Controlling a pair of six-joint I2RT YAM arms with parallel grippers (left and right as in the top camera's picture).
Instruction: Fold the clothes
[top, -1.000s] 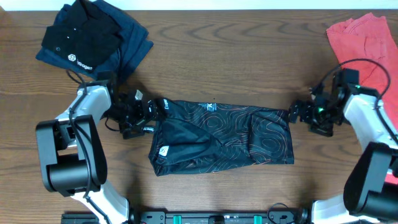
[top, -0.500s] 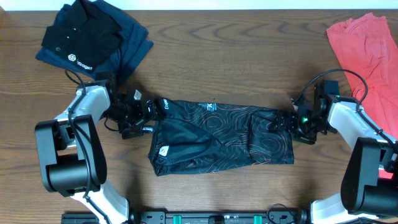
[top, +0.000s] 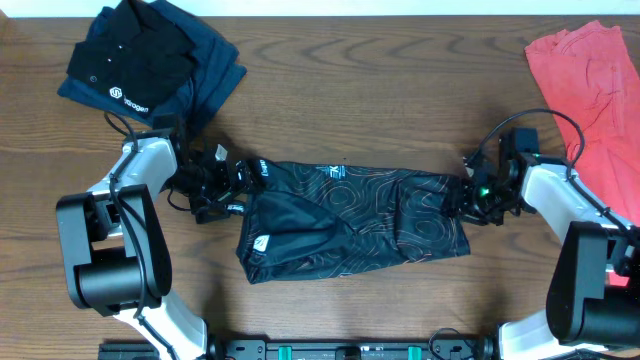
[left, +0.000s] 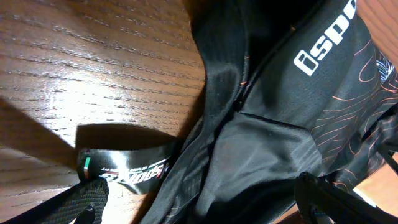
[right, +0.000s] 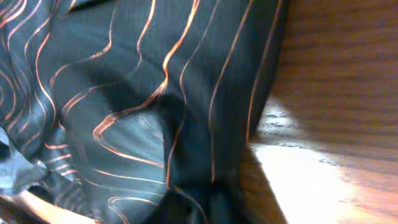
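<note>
The clothes, a black jersey (top: 355, 220) with orange contour lines, lie folded into a wide band across the table's middle. My left gripper (top: 243, 182) stands open at the jersey's left end. In the left wrist view its fingertips (left: 81, 205) straddle the jersey fabric (left: 261, 149) near a logo strip. My right gripper (top: 458, 197) is shut on the jersey's right edge. In the right wrist view, the striped cloth (right: 143, 93) fills most of the frame and bunches at the bottom, hiding the fingers.
A plain black polo (top: 150, 65) with a white logo is heaped at the back left. A coral-red garment (top: 590, 80) lies at the back right, close behind the right arm. Bare wooden table (top: 350, 90) surrounds the jersey.
My right gripper has moved left onto the jersey's right edge and closed on it. The left gripper has stayed open in place.
</note>
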